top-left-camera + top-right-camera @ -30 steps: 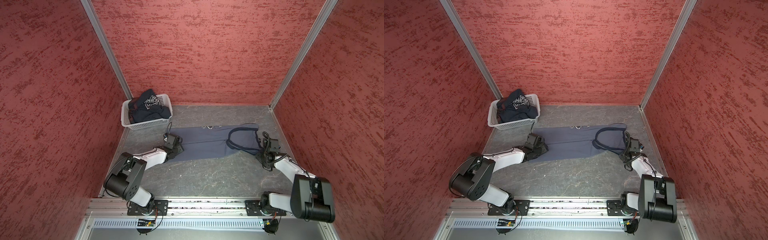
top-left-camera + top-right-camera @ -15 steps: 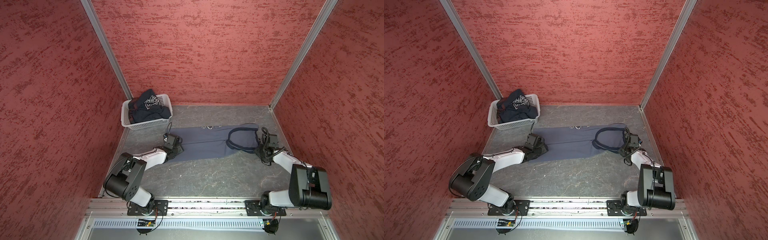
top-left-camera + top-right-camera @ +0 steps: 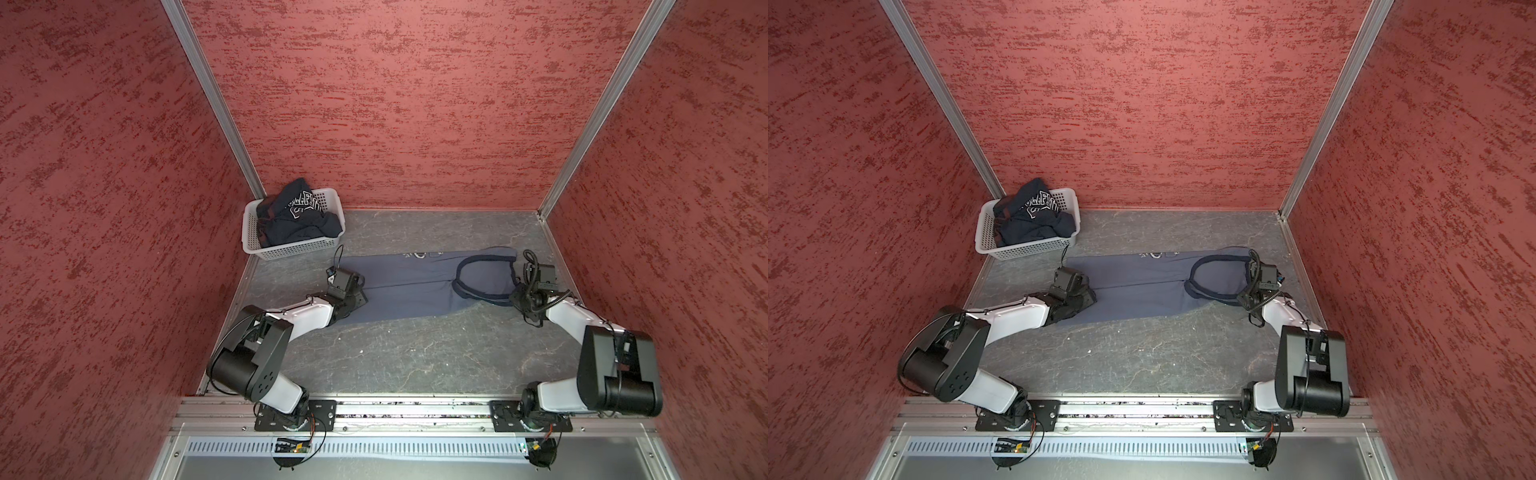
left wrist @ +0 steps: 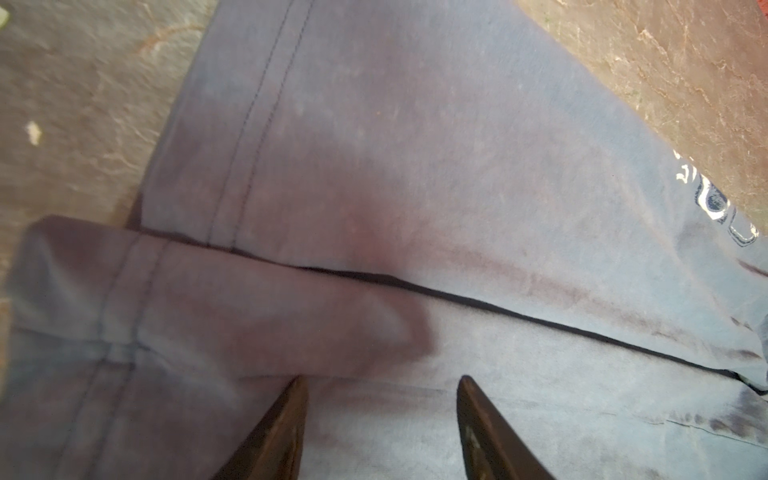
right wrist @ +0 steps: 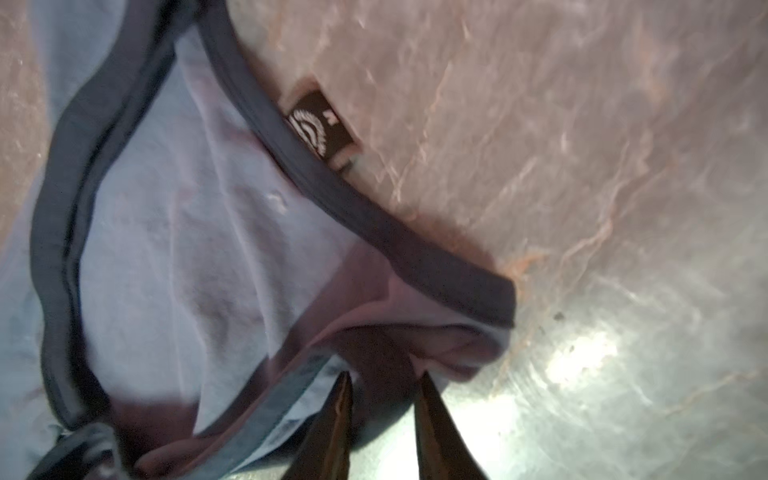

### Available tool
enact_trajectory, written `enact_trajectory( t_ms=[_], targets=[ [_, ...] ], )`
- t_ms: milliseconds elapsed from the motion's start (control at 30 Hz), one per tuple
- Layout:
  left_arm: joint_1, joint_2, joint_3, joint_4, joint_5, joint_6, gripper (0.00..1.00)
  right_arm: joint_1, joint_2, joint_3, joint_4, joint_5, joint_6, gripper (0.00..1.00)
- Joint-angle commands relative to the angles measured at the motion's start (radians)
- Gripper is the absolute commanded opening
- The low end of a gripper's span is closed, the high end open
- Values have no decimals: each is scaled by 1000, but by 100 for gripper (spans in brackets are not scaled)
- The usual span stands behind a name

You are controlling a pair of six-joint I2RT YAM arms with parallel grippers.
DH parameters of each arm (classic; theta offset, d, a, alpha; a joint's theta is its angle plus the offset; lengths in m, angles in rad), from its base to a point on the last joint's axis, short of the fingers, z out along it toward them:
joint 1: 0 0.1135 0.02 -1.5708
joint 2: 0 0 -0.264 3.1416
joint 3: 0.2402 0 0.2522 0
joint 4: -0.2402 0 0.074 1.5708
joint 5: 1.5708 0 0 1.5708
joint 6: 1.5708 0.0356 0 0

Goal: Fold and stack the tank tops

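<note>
item: grey-blue tank top (image 3: 415,286). it lay flat across the counter (image 3: 415,357), folded lengthwise, with the hem at 9 o'clock and the straps at 3 o'clock.
navy tank top (image 3: 299,216): crumpled in the basket (image 3: 291,249) at 10 o'clock.
left pincer (image 4: 380,380): jaws wide over the hem end, gripping nothing.
right pincer (image 5: 384,374): jaws narrow, closing on a fold of the strap end.
advice: the left should take both hem layers before either arm lifts. the ends should then be brought together evenly, with the cloth taut and the edges matched.

In basket (image 3: 299,249): crumpled tank top (image 3: 299,220). Right of basket and nearer the front, flat on table (image 3: 415,357): spread tank top (image 3: 407,286).
</note>
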Motion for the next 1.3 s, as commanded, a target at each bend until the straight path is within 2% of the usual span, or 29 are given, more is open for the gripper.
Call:
enact_trajectory(
  t_ms=[0, 100, 167, 533, 800, 867, 1000, 1033, 1267],
  targets=[
    [16, 47, -66, -124, -15, -11, 59, -2, -17, 36, -33, 54, -17, 15],
    [18, 44, -74, -115, -18, -11, 59, -3, 11, 72, -50, 66, -30, 8],
    [19, 43, -78, -109, -18, -8, 59, -4, 31, 104, -66, 78, -38, 6],
    [34, 12, -101, -94, -22, 11, 59, -5, 181, 285, -148, 155, -85, 8],
    [34, 11, -101, -87, -13, 26, 59, -4, 308, 385, -156, 129, -99, 12],
    [34, 10, -100, -87, -9, 29, 59, -4, 330, 397, -166, 127, -99, 18],
    [34, 0, -88, -102, -1, 31, 60, -3, 303, 395, -198, 169, -107, 47],
    [34, -3, -83, -108, 0, 33, 60, -3, 279, 390, -204, 186, -110, 52],
    [35, -19, -53, -141, 4, 38, 61, 26, 58, 338, -263, 234, -145, 76]
  ],
)
